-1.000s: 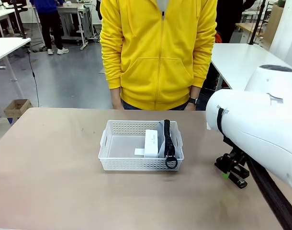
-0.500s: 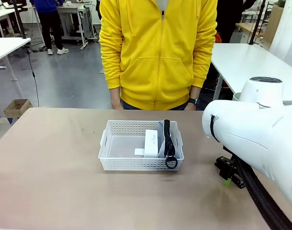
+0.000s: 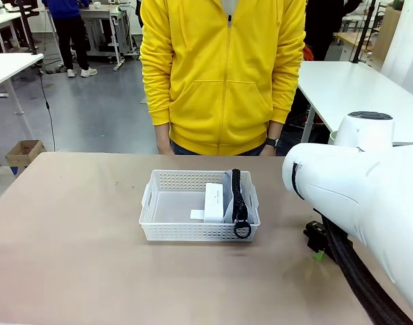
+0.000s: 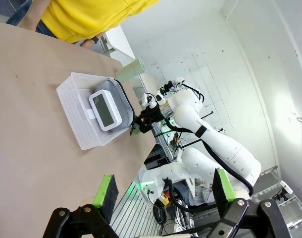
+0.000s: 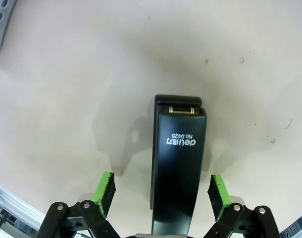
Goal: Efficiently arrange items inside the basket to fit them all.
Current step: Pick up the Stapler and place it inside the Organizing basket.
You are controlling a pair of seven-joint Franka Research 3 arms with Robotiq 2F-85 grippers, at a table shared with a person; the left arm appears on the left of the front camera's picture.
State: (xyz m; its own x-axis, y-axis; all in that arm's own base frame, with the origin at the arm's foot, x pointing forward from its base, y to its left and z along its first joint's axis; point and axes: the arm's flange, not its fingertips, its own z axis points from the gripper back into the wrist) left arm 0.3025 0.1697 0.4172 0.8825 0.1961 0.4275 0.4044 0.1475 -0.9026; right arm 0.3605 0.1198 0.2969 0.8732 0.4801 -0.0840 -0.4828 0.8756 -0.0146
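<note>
Firstly, one wide brown counter (image 3: 71,257) carries the things. Behind it the room has a grey floor and two white tables (image 3: 349,84), at 10 and 2 o'clock. One person (image 3: 223,74) in a yellow zipped jacket stands at 12 o'clock at the far edge, with both arms hanging down.

One right arm (image 3: 355,196), white and thick, enters at 4 o'clock and bends low over the counter.

One white basket (image 3: 186,232) sits in the middle of the counter. It holds two items: one grey pouch (image 3: 228,203) lying along its 3 o'clock wall, and one small white box (image 3: 214,201) touching the pouch on the 9 o'clock side. In the left wrist view, one pale green cup (image 4: 131,70) stands outside the basket, at 1 o'clock from it.

One black stapler (image 5: 178,163) lies flat on the counter, at 4 o'clock from the basket. The right gripper (image 5: 162,184) points down at it, its jaws apart, one on each side, and not clamped.

The left gripper (image 4: 164,189) is high above the counter, tilted, its jaws wide apart and holding nothing.
</note>
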